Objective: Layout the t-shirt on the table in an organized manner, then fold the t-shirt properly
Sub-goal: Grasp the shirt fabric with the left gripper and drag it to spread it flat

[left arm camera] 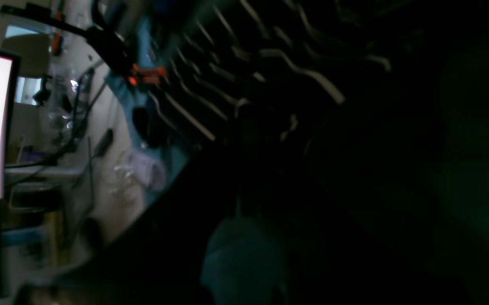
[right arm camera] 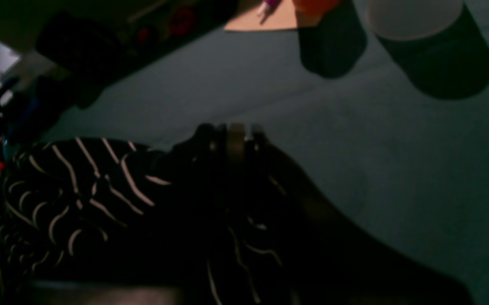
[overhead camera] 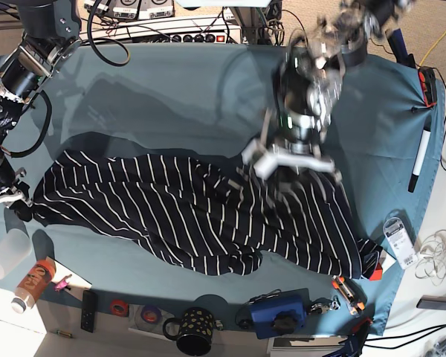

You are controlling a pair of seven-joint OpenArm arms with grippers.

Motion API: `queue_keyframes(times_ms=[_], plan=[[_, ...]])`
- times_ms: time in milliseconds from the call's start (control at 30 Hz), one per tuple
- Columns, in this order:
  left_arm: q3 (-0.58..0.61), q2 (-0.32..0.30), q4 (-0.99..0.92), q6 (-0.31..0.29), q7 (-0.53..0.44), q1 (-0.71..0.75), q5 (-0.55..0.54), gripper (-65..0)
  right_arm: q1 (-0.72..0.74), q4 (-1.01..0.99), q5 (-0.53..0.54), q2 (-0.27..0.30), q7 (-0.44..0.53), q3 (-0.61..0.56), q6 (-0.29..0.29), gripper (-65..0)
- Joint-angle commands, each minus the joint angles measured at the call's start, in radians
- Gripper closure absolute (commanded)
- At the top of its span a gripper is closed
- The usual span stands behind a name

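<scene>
Striped navy-black t-shirt (overhead camera: 201, 216) spread crumpled across middle of teal counter (overhead camera: 171, 89), reaching from left edge toward lower right corner in base view. Right end effector (overhead camera: 18, 204) at shirt's left end, pressed together on a bunch of fabric, seen close in right wrist view (right arm camera: 236, 144). Left end effector (overhead camera: 290, 167) raised above shirt's upper edge, blurred, fingers drawn together; whether pinching cloth, cannot tell. Clear cup (overhead camera: 4, 253) and mug (overhead camera: 193, 331) near front edge.
</scene>
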Motion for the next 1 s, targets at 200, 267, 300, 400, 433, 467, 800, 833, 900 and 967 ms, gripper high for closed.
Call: queue_keyframes(times_ms=[200,267,300,400,433,467,800,833,900,967], plan=[[-0.175,-0.109,0.024,-0.017,-0.018,0.095,0.051,0.0,0.024,0.017,0.024,0.042,0.020,0.003,0.006,0.0],[-0.248,-0.154,0.024,-0.015,-0.033,0.122,0.050,0.0,0.024,0.017,0.021,0.045,0.017,0.003,0.007,0.0],[-0.283,-0.177,0.024,-0.016,-0.044,0.134,0.043,0.0,0.024,0.017,0.021,0.045,0.017,0.003,0.007,0.0],[-0.380,-0.234,0.024,-0.021,-0.094,0.167,-0.044,0.0,0.024,0.017,0.021,0.044,0.016,0.003,0.007,0.0],[-0.407,-0.246,0.024,-0.039,-0.124,0.173,-0.090,0.0,0.024,0.017,0.021,0.044,0.016,0.003,0.006,0.0],[-0.432,-0.256,0.024,-0.066,-0.159,0.178,-0.142,0.0,0.024,0.017,0.021,0.044,0.016,0.003,0.006,0.0],[-0.487,-0.261,0.023,-0.051,-0.381,0.171,-0.294,-26.7,0.024,0.017,0.021,0.044,-0.002,0.003,0.007,0.0],[-0.487,-0.261,0.023,-0.011,-0.339,0.168,-0.294,-26.9,0.024,0.017,0.020,0.044,-0.005,0.003,0.007,0.0],[-0.487,-0.261,0.023,0.031,-0.243,0.166,-0.294,-26.9,0.022,0.017,0.020,0.044,-0.005,0.003,0.007,0.0],[-0.487,-0.261,0.023,0.027,-0.166,0.170,-0.298,-26.9,0.022,0.017,0.020,0.044,-0.005,0.003,0.007,0.0]])
